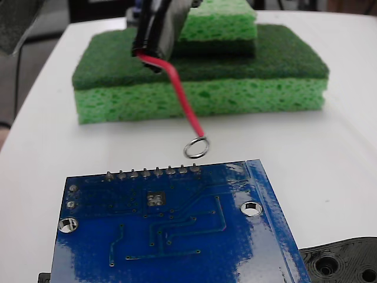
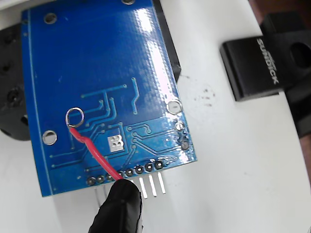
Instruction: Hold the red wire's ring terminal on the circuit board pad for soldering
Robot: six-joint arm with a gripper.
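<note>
- A white table (image 1: 341, 147) carries a glossy blue circuit board (image 1: 177, 236) lying flat, its fine traces, silver-ringed holes and row of grey solder joints facing up.
- Near the board's middle sits the pad (image 1: 155, 199), a small silver square with tiny dark holes; in the wrist view the pad (image 2: 115, 143) shows just above the solder-joint row.
- The red wire (image 1: 184, 100) is thin and short, coming out of a thick glossy black sleeve (image 1: 154, 35) and slanting down to the right in the fixed view.
- At its end is the ring terminal (image 1: 195, 147), a tiny bare silver loop about as wide as the pad.
- In the fixed view the ring hangs above the table just beyond the board's pin edge, apart from the pad.
- In the wrist view the ring terminal (image 2: 75, 116) appears over blue board surface to the upper left of the pad, not on it; whether it touches the board cannot be told.
- The red wire (image 2: 95, 153) in the wrist view runs from the black sleeve (image 2: 119, 208) at the bottom edge up and left across the solder joints.
- The tool itself is not clearly seen; only the sleeve shows, so its opening cannot be told.
- Behind the board in the fixed view lie two stacked green sponges (image 1: 200, 94), the lower with a dark green top.
- A black plastic piece (image 1: 344, 262) with round holes lies at the board's right corner.
- The wrist view shows a black lettered block (image 2: 252, 68) on the table, well apart from the board.
</note>
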